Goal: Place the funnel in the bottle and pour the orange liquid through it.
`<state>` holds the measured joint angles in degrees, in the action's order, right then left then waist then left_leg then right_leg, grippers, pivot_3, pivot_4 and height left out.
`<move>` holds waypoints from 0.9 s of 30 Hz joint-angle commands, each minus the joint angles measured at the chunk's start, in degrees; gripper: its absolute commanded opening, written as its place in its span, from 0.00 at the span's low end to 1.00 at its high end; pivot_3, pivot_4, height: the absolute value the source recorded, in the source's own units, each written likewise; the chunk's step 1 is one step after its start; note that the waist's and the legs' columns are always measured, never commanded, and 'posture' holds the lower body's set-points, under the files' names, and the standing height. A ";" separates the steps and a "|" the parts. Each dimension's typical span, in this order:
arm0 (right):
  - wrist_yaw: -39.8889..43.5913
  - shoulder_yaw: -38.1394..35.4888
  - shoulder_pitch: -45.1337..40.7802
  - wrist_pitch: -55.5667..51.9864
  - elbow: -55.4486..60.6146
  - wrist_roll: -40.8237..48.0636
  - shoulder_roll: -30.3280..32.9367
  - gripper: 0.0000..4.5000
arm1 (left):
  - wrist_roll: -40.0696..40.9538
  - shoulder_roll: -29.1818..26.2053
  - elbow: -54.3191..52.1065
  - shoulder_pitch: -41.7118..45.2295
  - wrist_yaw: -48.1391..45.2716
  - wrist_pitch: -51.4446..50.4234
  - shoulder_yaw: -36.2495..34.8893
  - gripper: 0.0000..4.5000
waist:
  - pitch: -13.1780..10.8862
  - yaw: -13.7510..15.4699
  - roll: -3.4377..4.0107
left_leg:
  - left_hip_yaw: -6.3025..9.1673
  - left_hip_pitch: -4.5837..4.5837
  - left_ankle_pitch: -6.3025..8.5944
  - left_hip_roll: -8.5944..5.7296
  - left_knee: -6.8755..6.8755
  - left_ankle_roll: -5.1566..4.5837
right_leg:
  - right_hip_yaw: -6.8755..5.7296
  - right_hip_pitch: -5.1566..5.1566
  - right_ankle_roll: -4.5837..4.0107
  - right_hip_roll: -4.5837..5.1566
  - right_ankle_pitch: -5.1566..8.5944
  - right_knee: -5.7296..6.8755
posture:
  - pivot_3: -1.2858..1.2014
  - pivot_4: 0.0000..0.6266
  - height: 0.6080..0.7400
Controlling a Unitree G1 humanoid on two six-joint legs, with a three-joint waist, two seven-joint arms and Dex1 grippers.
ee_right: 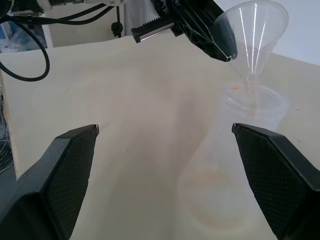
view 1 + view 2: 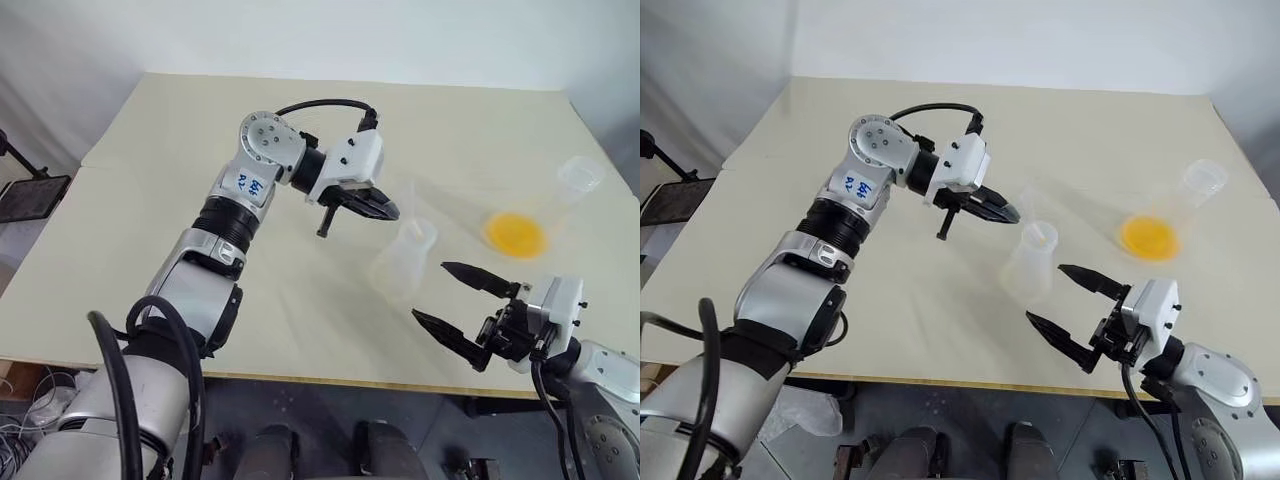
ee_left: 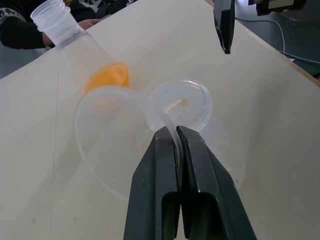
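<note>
Right pincer (image 2: 452, 297), low right of the head view, fingers wide apart, empty, pointing toward the bottle (image 2: 402, 262) just beyond it. Bottle stands upright on the desk (image 2: 180, 150), centre-right. Left pincer (image 2: 372, 207) clamped on the rim of the funnel (image 1: 255, 30), which hangs directly over the bottle's neck, stem pointing down at the opening, seemingly at or just inside it. Judgement: a short straight drop should seat it. Orange liquid (image 2: 515, 235) pools in a second flask (image 2: 545, 205) standing upright at right, nearer the right arm.

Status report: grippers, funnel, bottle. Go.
Left gripper shut on funnel rim, stem at bottle mouth. Right gripper open, beside bottle. Nothing blocking.
</note>
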<state>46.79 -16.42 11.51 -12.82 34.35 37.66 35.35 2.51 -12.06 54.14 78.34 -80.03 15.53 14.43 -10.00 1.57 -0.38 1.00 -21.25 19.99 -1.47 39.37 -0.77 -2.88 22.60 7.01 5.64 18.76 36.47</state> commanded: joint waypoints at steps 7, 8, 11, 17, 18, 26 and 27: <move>-2.35 -6.30 1.49 -0.38 -0.01 1.93 0.23 1.00 | -3.42 3.13 3.96 4.40 1.06 5.88 0.25 0.00 | 0.00 -0.05 0.00 | -0.02 0.00 0.00 0.00 0.00 -0.02 | 0.00 0.00 0.01 -0.01 -0.01 0.00 | 0.52 0.24 1.00; -2.39 -6.52 1.52 -0.43 0.00 1.94 0.28 1.00 | -3.58 3.25 4.11 4.47 0.84 6.12 0.27 0.00 | 0.00 -0.05 0.00 | -0.02 0.00 0.00 -0.01 0.00 -0.02 | 0.00 0.00 0.01 0.00 -0.01 0.00 | 0.52 0.24 1.00; -2.68 -7.25 1.34 -0.69 0.11 1.95 0.45 1.00 | -3.88 3.65 4.60 5.01 0.07 6.48 0.46 0.00 | 0.00 -0.02 0.00 | -0.03 0.00 0.01 -0.01 0.01 -0.03 | 0.00 0.00 0.01 0.00 -0.01 0.00 | 0.52 0.24 1.00; -3.18 -7.62 1.23 -0.81 0.51 1.76 0.32 1.00 | -4.75 3.48 5.25 6.03 -0.23 7.38 0.35 0.00 | 0.00 -0.03 0.00 | -0.03 0.00 0.01 -0.02 0.01 -0.06 | 0.01 0.00 0.02 0.00 -0.01 0.00 | 0.52 0.24 1.00; -3.20 -7.66 1.31 -0.82 0.60 1.76 0.28 1.00 | -4.94 3.27 5.14 6.16 -0.36 7.46 0.38 0.00 | 0.00 -0.03 0.00 | -0.03 0.00 0.01 -0.02 0.01 -0.06 | 0.01 0.00 0.02 0.00 -0.01 0.00 | 0.52 0.24 1.00; -3.35 -6.90 0.66 -0.58 0.23 1.18 0.14 1.00 | -7.37 2.62 5.43 7.48 -0.16 10.49 0.83 0.00 | 0.00 0.00 -0.01 | -0.03 0.00 0.01 -0.02 0.01 -0.06 | 0.01 0.00 0.02 0.00 -0.01 0.00 | 0.52 0.24 1.00; -3.33 -6.83 0.55 -0.54 0.14 1.12 0.12 1.00 | -7.58 2.68 5.46 7.59 -0.19 10.77 0.80 0.00 | 0.00 -0.01 0.00 | -0.03 0.00 0.01 -0.02 0.01 -0.06 | 0.01 0.00 0.02 0.00 -0.01 0.00 | 0.52 0.24 1.00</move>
<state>43.60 -22.69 12.34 -13.85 33.64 38.34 35.37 -4.87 -9.51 59.83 83.85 -80.14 25.23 14.88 -10.01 1.56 -0.38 0.97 -21.25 20.00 -1.49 39.38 -0.82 -2.87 22.60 7.03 5.64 18.76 36.48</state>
